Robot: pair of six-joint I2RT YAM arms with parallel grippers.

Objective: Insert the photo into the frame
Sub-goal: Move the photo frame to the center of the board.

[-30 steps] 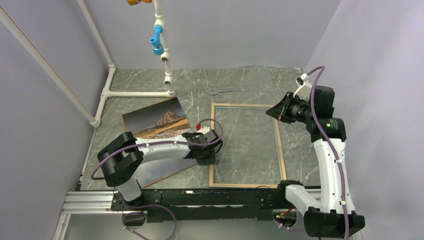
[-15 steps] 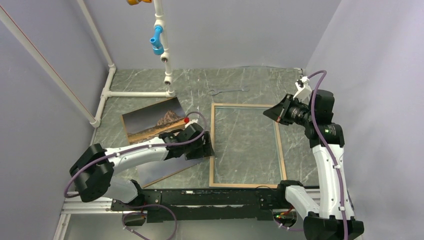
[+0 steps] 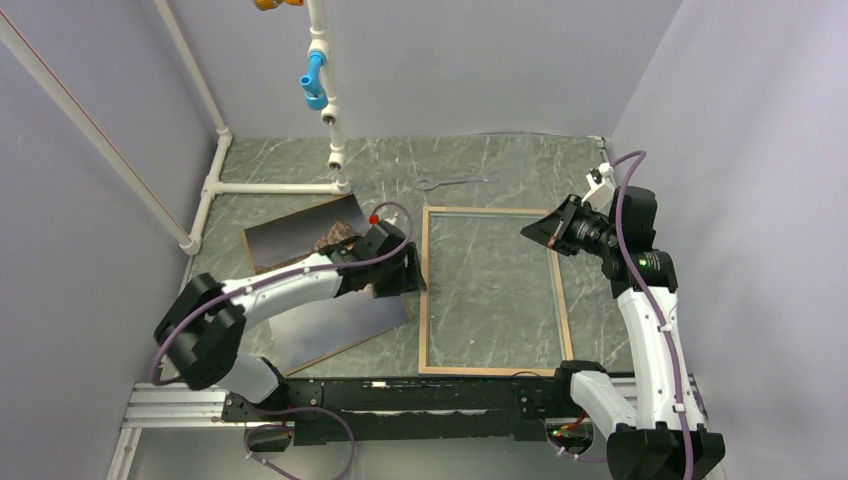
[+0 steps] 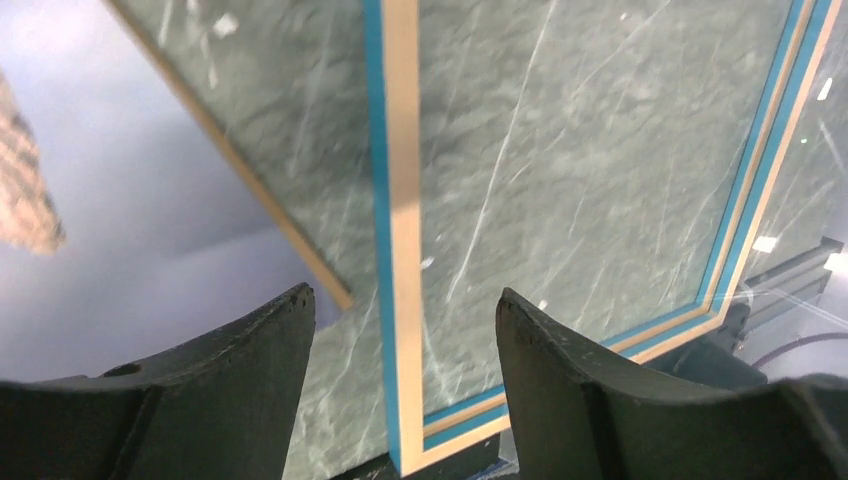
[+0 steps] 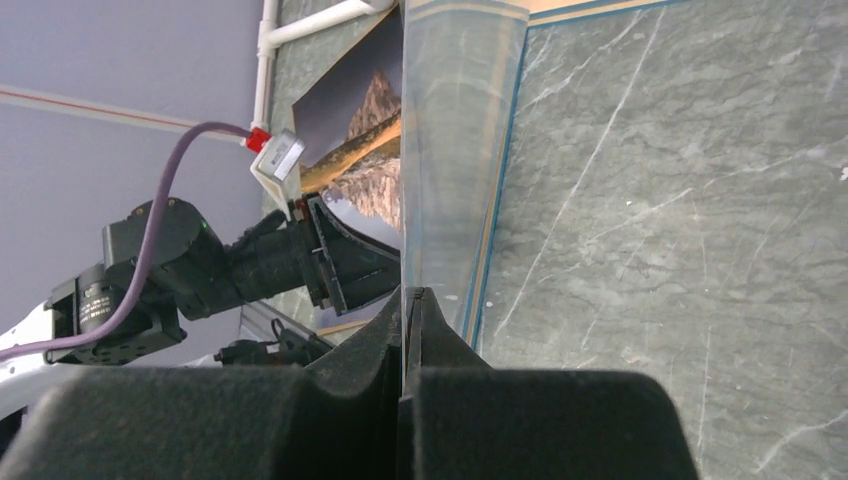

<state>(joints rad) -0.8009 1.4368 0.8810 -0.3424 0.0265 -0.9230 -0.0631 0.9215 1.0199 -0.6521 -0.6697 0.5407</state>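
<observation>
The task is judged to be at an early stage: the photo [image 3: 330, 322] has not yet been put into the frame [image 3: 490, 372]. The photo is seen lying picture-side up on the left part of the table [image 3: 480, 165], just beside the frame's left rail and partly hidden under the left arm. A thin tan edge is shown along its near side (possibly a board beneath it, though this cannot be confirmed). The frame is laid flat, right of centre, with its pale wood back upward and blue showing only along its sides. The marbled tabletop is seen through its opening.

The left gripper [image 4: 405, 300] is held wide apart above the frame's left rail, which is seen between its fingers, with the photo's right edge just to the left; nothing is gripped. The right gripper [image 5: 412, 295] is found at the frame's far right corner, its fingers pressed together on the edge of a clear sheet [image 5: 455, 120]. That sheet is seen at a steep angle from the wrist and appears to be tilted up on that side.

Nearly everything is judged to be left. The clear sheet has to be dealt with first (whether by seating or by removal cannot be told). The photo must then be grasped, carried right and laid within the opening.
</observation>
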